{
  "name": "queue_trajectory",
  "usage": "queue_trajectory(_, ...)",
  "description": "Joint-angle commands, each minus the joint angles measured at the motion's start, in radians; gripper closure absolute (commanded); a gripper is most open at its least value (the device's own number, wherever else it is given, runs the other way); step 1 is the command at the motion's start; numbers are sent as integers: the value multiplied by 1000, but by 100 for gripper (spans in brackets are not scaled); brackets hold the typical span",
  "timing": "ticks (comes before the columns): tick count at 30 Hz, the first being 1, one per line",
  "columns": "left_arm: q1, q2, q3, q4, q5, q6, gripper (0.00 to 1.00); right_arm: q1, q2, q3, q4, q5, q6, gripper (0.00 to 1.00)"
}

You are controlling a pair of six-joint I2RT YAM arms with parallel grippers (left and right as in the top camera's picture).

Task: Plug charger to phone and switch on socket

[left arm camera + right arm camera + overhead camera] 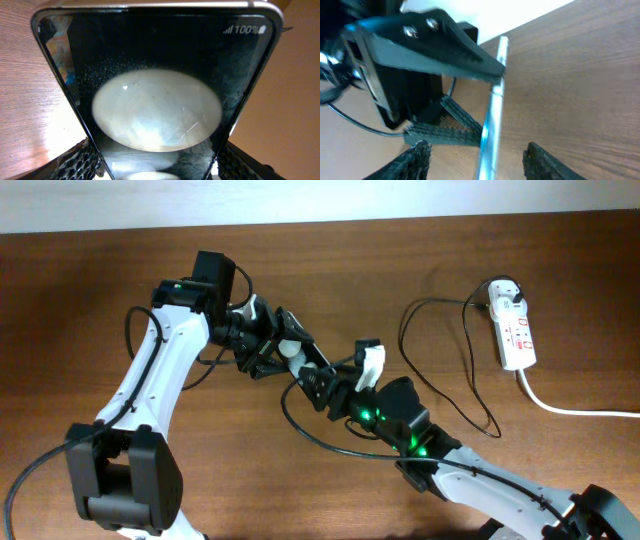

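Phone, clamped mid-frame by the closed left gripper, could twist loose if the partly open, closing right gripper straddling its edge bumps it.

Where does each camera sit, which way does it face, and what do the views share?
Overhead: fixed above the table, facing straight down; both arms show, and the socket lies at the image's right.
Left wrist: on the left arm, looking along the left gripper at the screen of the phone it clamps; its own fingers show.
Right wrist: on the right arm, looking past the open right gripper at the phone's thin edge.
Shared: the phone appears in all three views.
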Motion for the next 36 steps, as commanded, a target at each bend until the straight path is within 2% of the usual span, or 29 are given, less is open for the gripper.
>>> queue_trajectory(1,-2,-34,10,2,34,-2,28,5,8,26,8,-14,45,49)
queue_trajectory(4,-2,-34,10,1,34,-2,28,6,8,26,0,-56,107,55)
queue_trajectory(13,-2,-34,10,1,34,-2,27,5,8,26,-3,-60,117,89)
queue_trajectory(16,-2,-34,10,-3,33,-2,20,5,8,26,-2,-60,117,96)
queue_trajectory(17,-2,-34,10,-2,29,-2,7,5,8,26,-3,-60,117,96)
queue_trajectory(18,0,-34,10,-2,29,-2,1,5,8,26,-3,-60,117,96)
queue_trajectory(20,40,-51,18,1,30,6,1,4,5,26,-3,-60,118,96)
queue_trajectory(22,121,-158,48,-3,30,77,1,4,-7,26,-7,-64,156,96)
queue_trajectory(24,191,-331,57,-34,13,222,1,-1,-21,26,-7,-66,209,96)
queue_trajectory(25,230,-484,57,-98,-110,309,1,-16,-23,26,-6,-81,299,96)
queue_trajectory(27,251,-679,57,-190,-328,386,1,-31,-23,26,-6,-130,386,96)
queue_trajectory(29,251,-856,57,-276,-506,385,1,-31,-23,25,-7,-146,433,96)
queue_trajectory(31,251,-998,51,-307,-521,384,0,-31,-23,25,-5,-176,518,96)
queue_trajectory(32,251,-1110,29,-307,-540,383,1,-31,-23,25,-5,-204,537,96)
queue_trajectory(33,251,-1147,12,-309,-572,364,1,-31,-23,25,-2,-227,536,96)
queue_trajectory(34,251,-1212,-38,-311,-635,293,1,-31,-23,25,-3,-259,536,96)
queue_trajectory(36,250,-1285,-192,-278,-652,124,1,-50,-23,25,-3,-354,571,96)
